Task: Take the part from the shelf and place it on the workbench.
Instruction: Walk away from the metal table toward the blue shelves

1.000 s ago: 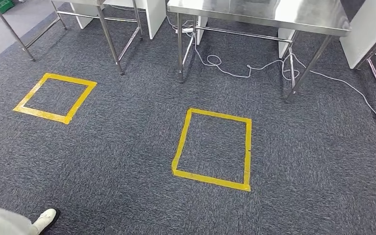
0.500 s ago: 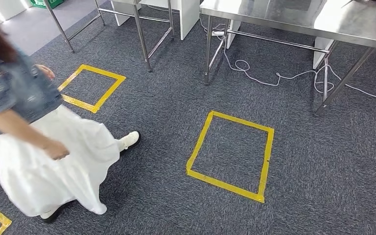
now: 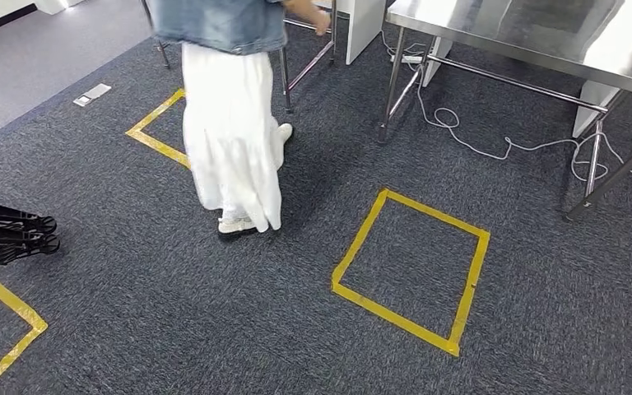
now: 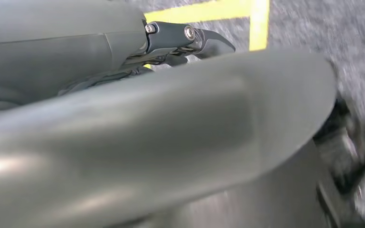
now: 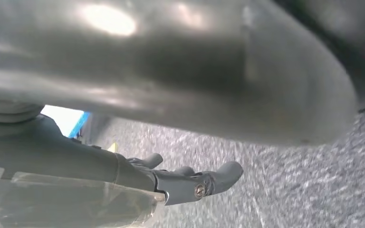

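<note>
Transit step: the whole head view has swung since a second ago, so the robot is turning, not the floor things. Yellow tape square [image 3: 411,271] sits on carpet just before the steel counter [image 3: 535,41]; a person [image 3: 230,123] has crossed in and now stands left of the square. Left hand [image 4: 185,40] is mostly hidden, grasp can't tell. Right hand [image 5: 171,178] has fingers [image 5: 223,173] stretched; something clear lies under it, held or not unclear. Part's place: can't tell.
</note>
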You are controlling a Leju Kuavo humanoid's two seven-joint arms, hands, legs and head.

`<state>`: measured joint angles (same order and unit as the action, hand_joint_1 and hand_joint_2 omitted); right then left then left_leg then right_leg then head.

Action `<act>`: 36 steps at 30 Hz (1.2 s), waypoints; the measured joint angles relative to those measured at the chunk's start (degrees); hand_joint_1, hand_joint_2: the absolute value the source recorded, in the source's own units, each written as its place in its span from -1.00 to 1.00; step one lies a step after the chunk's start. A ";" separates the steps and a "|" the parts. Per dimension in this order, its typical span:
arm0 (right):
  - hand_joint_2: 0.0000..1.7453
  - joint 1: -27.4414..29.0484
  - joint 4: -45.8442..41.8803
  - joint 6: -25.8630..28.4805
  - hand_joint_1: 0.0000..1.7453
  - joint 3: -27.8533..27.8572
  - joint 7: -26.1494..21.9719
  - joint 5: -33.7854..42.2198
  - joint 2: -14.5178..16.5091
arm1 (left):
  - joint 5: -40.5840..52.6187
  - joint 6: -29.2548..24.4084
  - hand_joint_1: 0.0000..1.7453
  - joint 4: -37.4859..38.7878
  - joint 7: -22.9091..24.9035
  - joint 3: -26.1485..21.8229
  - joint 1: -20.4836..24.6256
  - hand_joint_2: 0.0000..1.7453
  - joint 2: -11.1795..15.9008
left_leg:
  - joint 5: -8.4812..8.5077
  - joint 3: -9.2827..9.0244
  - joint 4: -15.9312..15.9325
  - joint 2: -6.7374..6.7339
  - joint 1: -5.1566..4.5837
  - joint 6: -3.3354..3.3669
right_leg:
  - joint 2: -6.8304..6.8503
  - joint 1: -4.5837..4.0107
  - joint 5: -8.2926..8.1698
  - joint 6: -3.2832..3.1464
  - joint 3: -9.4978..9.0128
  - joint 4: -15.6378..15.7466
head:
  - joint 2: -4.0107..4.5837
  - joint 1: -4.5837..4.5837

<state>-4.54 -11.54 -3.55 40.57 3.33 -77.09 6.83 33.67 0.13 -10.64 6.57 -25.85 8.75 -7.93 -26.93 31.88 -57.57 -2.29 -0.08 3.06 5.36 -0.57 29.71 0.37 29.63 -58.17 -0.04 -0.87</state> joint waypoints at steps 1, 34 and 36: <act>-1.00 0.04 0.01 -0.18 -1.00 0.04 -0.13 0.39 -0.03 | -0.50 -0.49 -1.00 0.00 -0.21 -0.09 -0.02 -1.00 0.03 | 0.38 0.03 0.33 0.59 0.27 0.20 | -1.38 0.09 1.08 0.08 0.83 -1.81 | 0.00 0.09; -1.00 0.39 0.11 -0.25 -1.00 5.64 -2.91 6.88 1.41 | -6.82 -4.93 -1.00 -0.03 -2.81 -7.49 -3.87 -1.00 1.00 | 0.70 0.37 0.51 1.69 0.32 0.45 | -3.41 0.67 3.76 0.31 2.66 -6.49 | 0.00 0.54; -1.00 0.49 0.11 -0.21 -1.00 5.83 -2.91 6.88 1.41 | -6.83 -4.94 -1.00 -0.03 -2.81 -7.51 -3.82 -1.00 1.01 | 0.85 0.59 0.49 3.00 0.31 0.66 | -4.95 1.05 6.71 0.36 6.50 -14.28 | 0.00 0.69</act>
<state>-4.04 -11.43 -3.75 46.40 0.42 -70.20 8.24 26.84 -4.81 -10.67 3.76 -33.36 4.93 -6.93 -26.08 32.47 -57.08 0.71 0.22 3.72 0.41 0.47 36.41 0.73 36.13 -72.45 -0.04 -0.17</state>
